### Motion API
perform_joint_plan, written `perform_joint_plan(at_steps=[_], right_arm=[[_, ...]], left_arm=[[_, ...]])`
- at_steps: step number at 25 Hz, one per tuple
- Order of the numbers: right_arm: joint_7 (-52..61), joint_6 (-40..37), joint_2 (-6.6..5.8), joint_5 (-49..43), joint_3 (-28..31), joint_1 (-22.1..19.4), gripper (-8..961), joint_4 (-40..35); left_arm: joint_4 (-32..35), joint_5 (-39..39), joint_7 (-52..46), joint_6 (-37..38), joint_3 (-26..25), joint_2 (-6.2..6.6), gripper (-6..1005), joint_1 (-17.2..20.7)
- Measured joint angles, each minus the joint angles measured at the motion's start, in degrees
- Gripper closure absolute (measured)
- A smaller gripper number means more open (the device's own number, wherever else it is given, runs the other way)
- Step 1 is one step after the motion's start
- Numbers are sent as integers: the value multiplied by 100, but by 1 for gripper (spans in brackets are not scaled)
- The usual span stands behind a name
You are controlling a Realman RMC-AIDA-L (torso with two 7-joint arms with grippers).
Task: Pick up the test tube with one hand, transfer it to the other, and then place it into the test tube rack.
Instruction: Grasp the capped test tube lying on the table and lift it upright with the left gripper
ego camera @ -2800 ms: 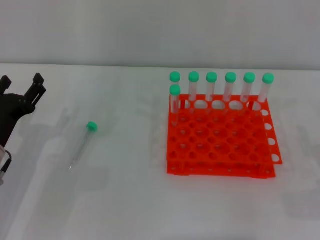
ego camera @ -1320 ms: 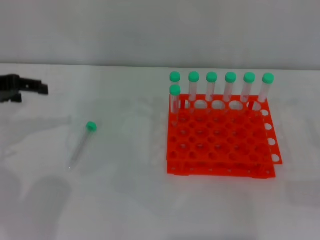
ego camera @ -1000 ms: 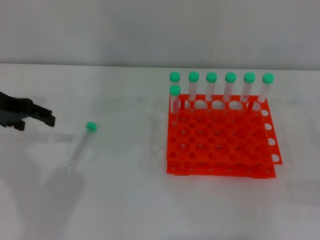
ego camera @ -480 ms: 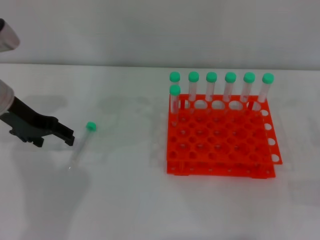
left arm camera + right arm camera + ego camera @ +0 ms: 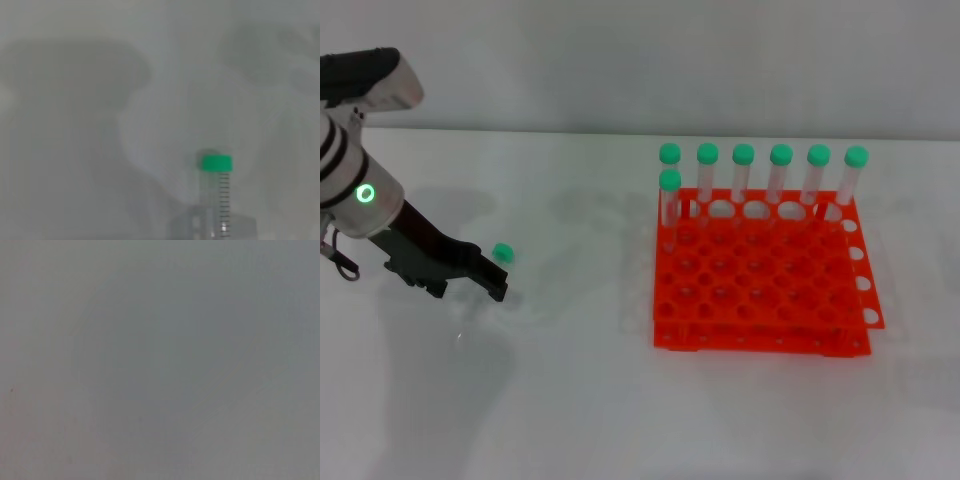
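Observation:
The test tube lies on the white table at the left, its green cap showing and most of its clear body hidden under my left gripper. That black gripper, on the silver arm with the green ring, is low over the tube, with its fingers open on either side of it. The left wrist view shows the tube close below, cap and graduated body. The orange-red rack stands at the right. My right gripper is out of view; its wrist view shows only a blank grey surface.
Several identical green-capped tubes stand upright along the rack's back row, and one more stands just in front at the back left corner. A grey wall runs behind the table.
My left arm has swung in from the left edge and come down towards the lying tube; its gripper now covers the tube's body. The tube and rack have not moved.

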Motion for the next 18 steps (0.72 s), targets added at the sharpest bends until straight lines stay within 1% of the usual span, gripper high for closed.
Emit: perform_joint_plan(at_steps=[5, 10, 18], right_arm=[[0, 0, -3, 1, -23, 0, 220, -7], [0, 0, -2, -8, -27, 9, 220, -38], [0, 14, -1, -47, -36, 70, 221, -5]], left_arm=[[54, 262, -160, -9, 0, -62, 110, -47], [186, 546, -397, -9, 0, -66, 111, -64], [225, 609, -447, -129, 1, -92, 123, -83]])
